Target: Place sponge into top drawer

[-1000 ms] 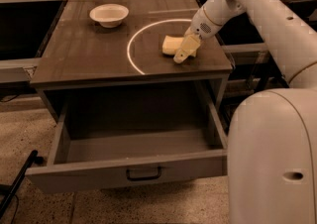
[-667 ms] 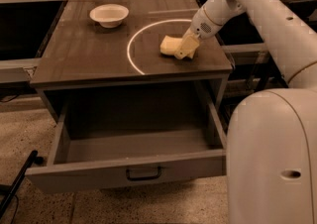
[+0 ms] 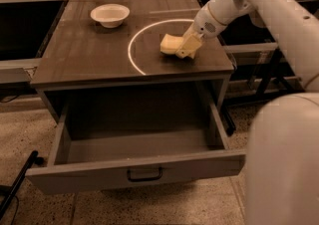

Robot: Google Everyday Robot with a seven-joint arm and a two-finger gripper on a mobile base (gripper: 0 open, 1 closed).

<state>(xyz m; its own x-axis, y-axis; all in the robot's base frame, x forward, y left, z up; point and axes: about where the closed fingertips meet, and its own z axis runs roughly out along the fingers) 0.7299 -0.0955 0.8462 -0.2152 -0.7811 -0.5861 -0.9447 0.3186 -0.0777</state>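
The sponge [image 3: 171, 44] is lying on the right side of the dark table top [image 3: 84, 55], inside a thin white ring [image 3: 130, 52] drawn there. The gripper [image 3: 188, 48] is sitting right at the sponge's right end, touching it. It is not clear whether it is holding the sponge. The white arm [image 3: 259, 0] is reaching in from the far right. A white bowl [image 3: 109, 15] is sitting at the far left, well apart from the sponge. Below the table top, the top drawer [image 3: 75, 179] is hanging wide open toward the near side, its dark handle [image 3: 144, 174] showing in front.
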